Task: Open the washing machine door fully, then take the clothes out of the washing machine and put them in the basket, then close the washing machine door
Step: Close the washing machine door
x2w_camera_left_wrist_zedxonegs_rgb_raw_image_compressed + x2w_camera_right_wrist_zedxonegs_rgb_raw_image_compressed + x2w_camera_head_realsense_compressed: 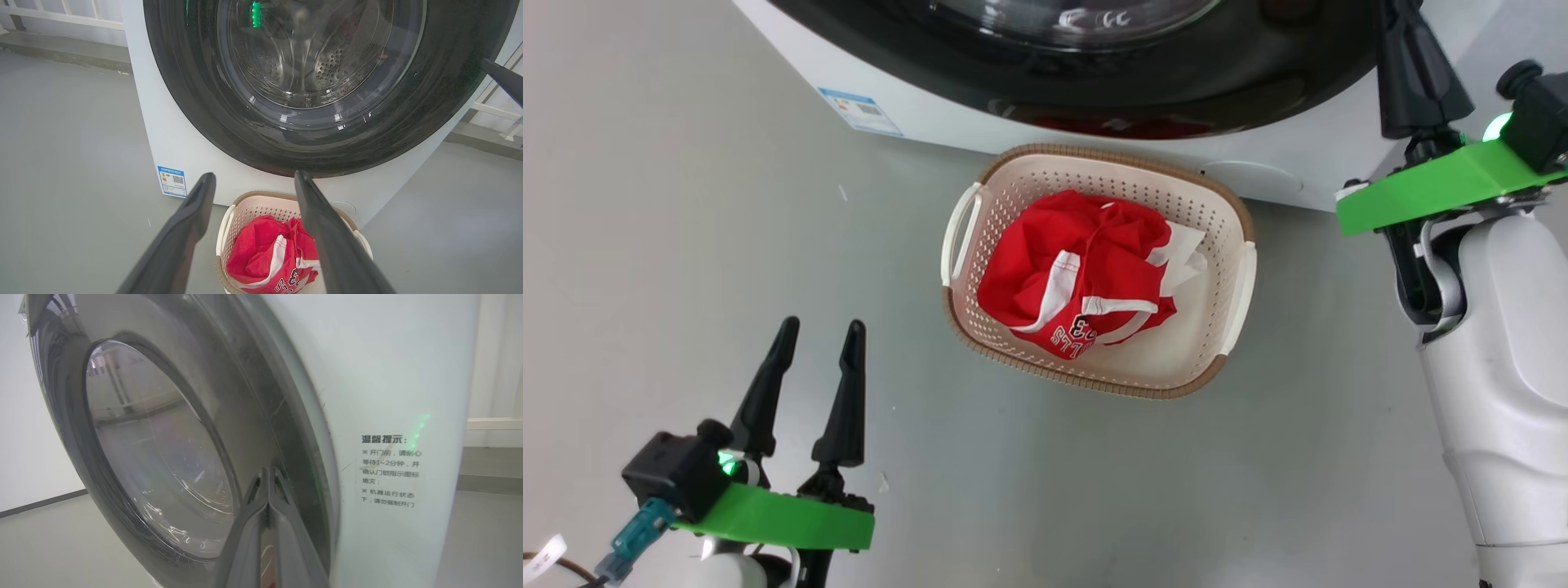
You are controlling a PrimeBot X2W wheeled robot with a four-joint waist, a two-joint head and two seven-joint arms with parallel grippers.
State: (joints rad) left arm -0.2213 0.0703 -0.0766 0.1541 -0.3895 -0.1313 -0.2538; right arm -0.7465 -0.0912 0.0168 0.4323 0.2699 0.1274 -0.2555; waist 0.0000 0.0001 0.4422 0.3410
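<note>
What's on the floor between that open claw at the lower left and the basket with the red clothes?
Only bare grey floor lies between the left gripper and the basket, as the head view shows.

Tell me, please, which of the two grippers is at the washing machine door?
The right gripper, fingers shut, at the door, on its black rim; the left gripper hangs open over the floor.

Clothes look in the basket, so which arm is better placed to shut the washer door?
Right. The right end effector, shut, sits at the black rim of the washing machine door; the left end effector hangs open, clear of it.
</note>
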